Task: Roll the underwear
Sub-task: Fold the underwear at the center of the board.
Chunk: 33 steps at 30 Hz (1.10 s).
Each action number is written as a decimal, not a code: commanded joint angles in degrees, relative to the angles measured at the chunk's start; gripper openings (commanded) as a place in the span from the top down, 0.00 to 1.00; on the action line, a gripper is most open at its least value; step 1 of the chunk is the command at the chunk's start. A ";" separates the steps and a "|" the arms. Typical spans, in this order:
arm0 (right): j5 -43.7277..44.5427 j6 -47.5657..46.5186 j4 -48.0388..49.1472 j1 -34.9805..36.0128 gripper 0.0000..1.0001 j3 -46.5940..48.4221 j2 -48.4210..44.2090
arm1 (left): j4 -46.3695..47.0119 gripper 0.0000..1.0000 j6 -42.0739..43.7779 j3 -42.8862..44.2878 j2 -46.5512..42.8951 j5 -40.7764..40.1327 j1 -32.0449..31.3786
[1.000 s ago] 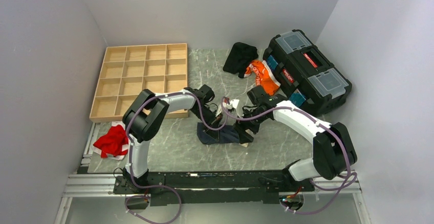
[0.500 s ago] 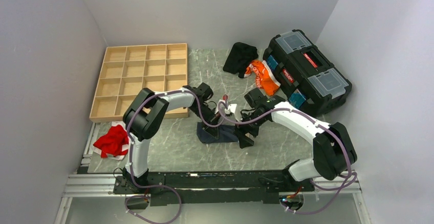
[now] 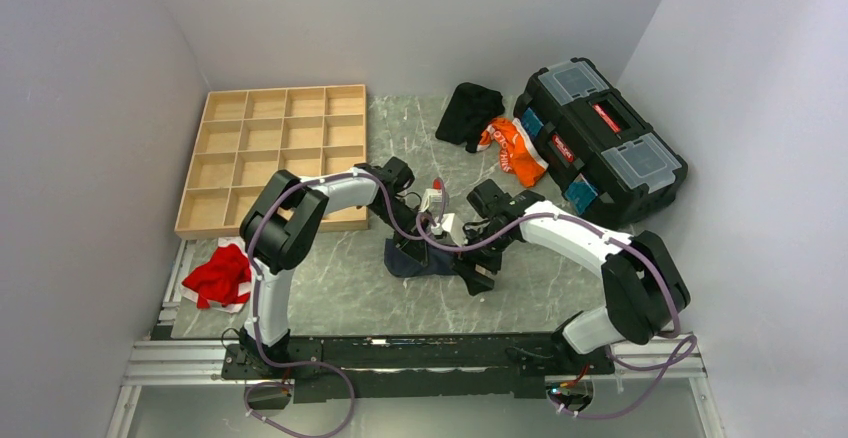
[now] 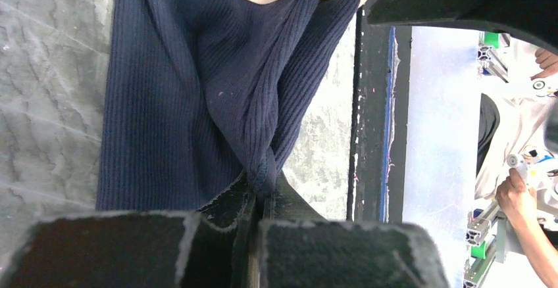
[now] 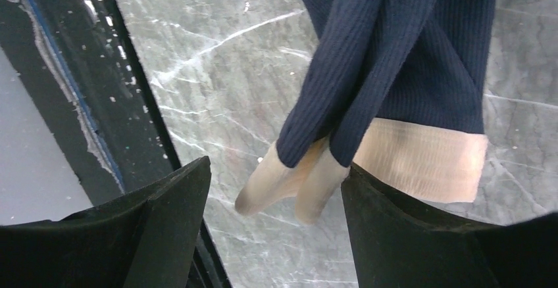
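Where the wooden tray (image 3: 270,158) ends at its near right corner, the underwear (image 3: 425,260) lies on the marble counter (image 3: 340,288), a short way right of that corner and slightly nearer the arm bases. Navy ribbed cloth, pale band at one edge.

Left claw (image 3: 412,246): reaches in from the tray side. In its wrist view the left claw (image 4: 258,196) is pinched tight on a raised fold of the underwear (image 4: 191,91); the cloth pulls up into a ridge that runs into the fingers (image 4: 217,235), and the rest lies flat on the counter.

Right claw (image 3: 470,270): on the side of the garment away from the tray. In its wrist view the right claw (image 5: 273,186) stands spread wide and holds nothing. The bunched end of the underwear (image 5: 408,51), with its pale band, sits in the gap. There is clear space on the left finger's side; whether the right finger touches the cloth, I cannot tell.

Also noted: red garment (image 3: 218,276) at the tray's near left corner. Black cloth heap (image 3: 468,113) right of the tray's far right corner, with an orange-and-white garment (image 3: 515,148) just past it and a black toolbox (image 3: 600,138) farthest from the tray.
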 commanded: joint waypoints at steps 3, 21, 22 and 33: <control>4.74 0.33 4.11 0.22 0.27 -0.21 0.65 | -1.02 1.00 1.62 1.81 0.23 3.35 -0.40; 1.90 -1.12 3.84 -0.34 0.28 1.98 -0.02 | -3.30 1.00 5.12 1.80 0.66 3.99 -1.32; 1.96 -1.22 3.53 -0.43 0.28 2.36 -0.28 | -3.34 1.00 5.15 1.81 0.67 4.02 -1.45; 0.88 -1.79 3.28 -0.95 0.28 2.65 0.79 | -3.93 1.00 5.84 2.15 1.05 5.24 -1.93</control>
